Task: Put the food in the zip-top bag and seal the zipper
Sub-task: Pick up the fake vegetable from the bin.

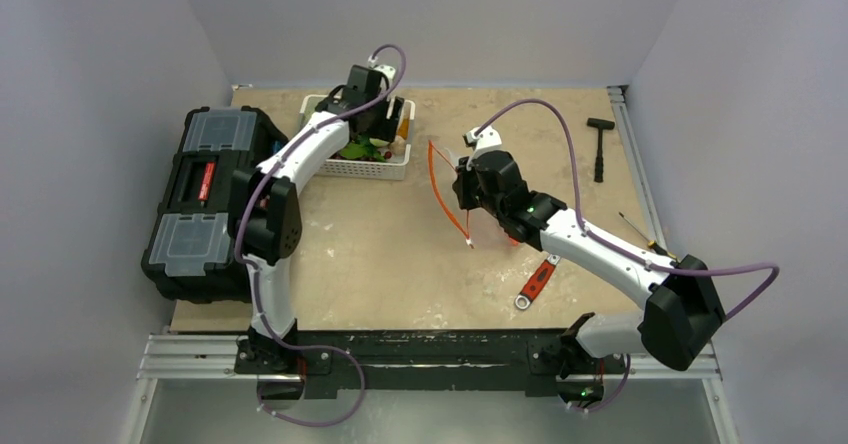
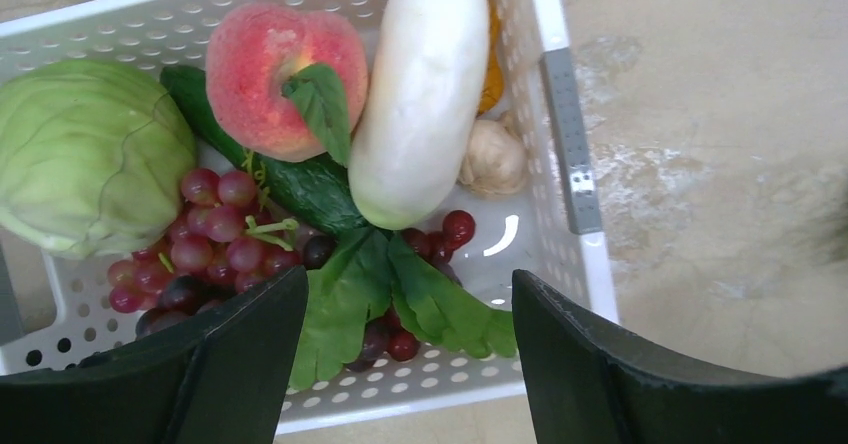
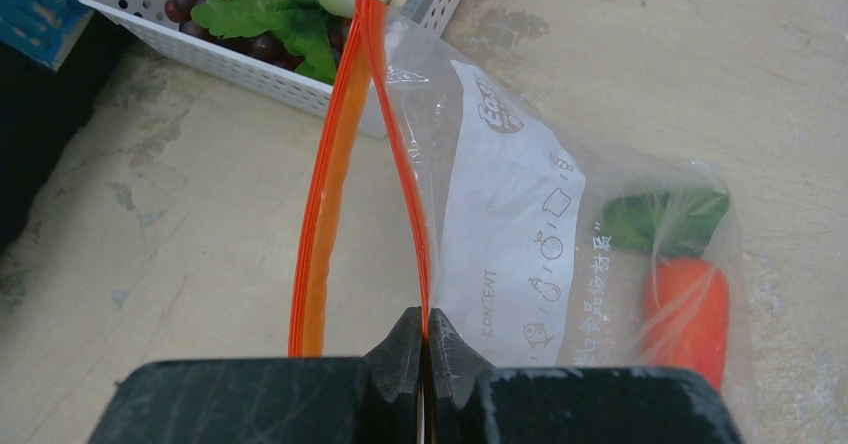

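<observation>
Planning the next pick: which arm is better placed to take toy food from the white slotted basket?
Left: the open left gripper hangs over the white slotted plastic basket; the right gripper is shut on the clear bag's orange-red zipper strip.

"CONTENT" on white panel (image 3: 500,224) of the zip-top bag (image 3: 620,164)

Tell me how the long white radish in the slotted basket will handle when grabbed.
The long white radish looks smooth and glossy, so it may slip between the fingers. Its rounded, tapered shape could roll once set down.
</observation>
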